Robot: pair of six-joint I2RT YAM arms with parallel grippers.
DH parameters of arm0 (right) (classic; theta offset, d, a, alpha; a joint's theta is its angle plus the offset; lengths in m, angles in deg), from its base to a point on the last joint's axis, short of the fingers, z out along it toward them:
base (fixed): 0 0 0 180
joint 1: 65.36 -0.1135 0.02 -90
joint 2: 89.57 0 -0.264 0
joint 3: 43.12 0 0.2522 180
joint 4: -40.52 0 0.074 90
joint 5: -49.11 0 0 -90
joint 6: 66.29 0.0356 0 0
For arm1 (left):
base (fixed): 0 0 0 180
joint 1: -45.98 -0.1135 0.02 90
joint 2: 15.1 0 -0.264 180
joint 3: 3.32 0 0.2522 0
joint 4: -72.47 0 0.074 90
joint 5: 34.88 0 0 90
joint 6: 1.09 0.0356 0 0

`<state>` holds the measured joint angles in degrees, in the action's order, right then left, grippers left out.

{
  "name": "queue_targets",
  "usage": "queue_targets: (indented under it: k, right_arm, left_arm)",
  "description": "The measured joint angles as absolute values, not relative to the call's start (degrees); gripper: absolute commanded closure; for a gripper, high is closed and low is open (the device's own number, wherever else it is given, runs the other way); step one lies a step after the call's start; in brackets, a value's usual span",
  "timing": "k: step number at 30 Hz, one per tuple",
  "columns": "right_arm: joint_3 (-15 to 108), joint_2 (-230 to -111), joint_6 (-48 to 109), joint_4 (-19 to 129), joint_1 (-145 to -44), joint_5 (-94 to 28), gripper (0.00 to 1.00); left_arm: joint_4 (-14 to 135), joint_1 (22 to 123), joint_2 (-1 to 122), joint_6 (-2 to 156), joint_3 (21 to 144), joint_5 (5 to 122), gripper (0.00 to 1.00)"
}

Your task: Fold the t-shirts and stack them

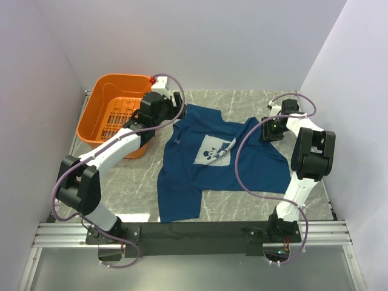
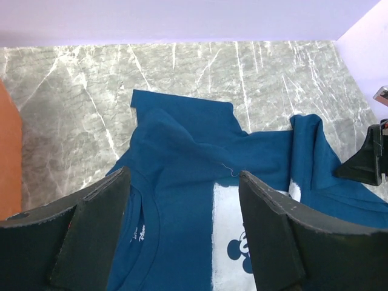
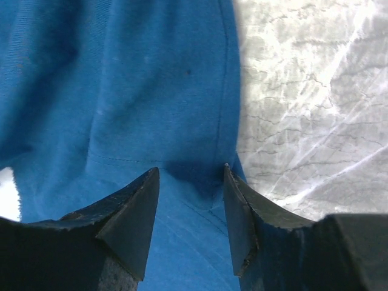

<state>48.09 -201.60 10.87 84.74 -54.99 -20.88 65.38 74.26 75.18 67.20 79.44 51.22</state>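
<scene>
Under left gripper (image 2: 182,182) and right gripper (image 3: 191,173), both spread, t-shirt (image 1: 182,176) lies unheld

Lighting: bright, even, diffuse, from overhead.
Shadows: soft and faint along the t-shirt (image 1: 182,182) edges; darker on its cloth between the fingers (image 3: 130,218).
Glare: table (image 3: 303,91) right of the t-shirt washed pale.
Focus: top view sharp; the fingers' near parts soft.

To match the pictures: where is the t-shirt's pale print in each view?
Top external: print at the centre.
Left wrist: print at the bottom, right of centre.
Right wrist: probably the print, a white sliver at the left edge.
Shared landmark: the marble table.
</scene>
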Motion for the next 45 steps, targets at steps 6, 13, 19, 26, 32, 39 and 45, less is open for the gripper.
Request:
queue_targets:
  k: [6, 13, 19, 26, 32, 39, 45]
  right_arm:
    - [48.2, -202.9, 11.0, 84.5, -55.0, -22.5, 0.6]
    - [48.4, -203.0, 10.5, 84.5, -55.0, -24.2, 1.0]
    - [51.4, -202.8, 9.2, 84.6, -55.0, -29.3, 1.0]
    - [56.6, -202.8, 6.6, 82.6, -55.0, -34.1, 1.0]
    - [60.2, -203.4, 5.4, 82.5, -54.9, -35.8, 1.0]
    - [62.3, -203.5, 5.1, 80.7, -54.9, -37.1, 1.0]
    - [62.7, -203.6, 4.7, 80.2, -54.9, -37.8, 1.0]
  left_arm:
    - [65.2, 74.2, 75.2, 67.3, 79.1, 51.6, 0.23]
    - [65.6, 74.2, 75.9, 67.8, 79.1, 53.3, 0.23]
    - [65.8, 74.1, 82.9, 69.3, 84.0, 55.5, 0.24]
    - [64.9, 72.8, 95.9, 69.6, 97.1, 59.5, 0.24]
    - [62.0, 70.6, 108.4, 64.4, 110.4, 61.3, 0.26]
    - [55.6, 69.1, 120.9, 57.5, 123.7, 58.2, 0.27]
    - [51.0, 69.1, 128.1, 53.9, 132.0, 55.7, 0.34]
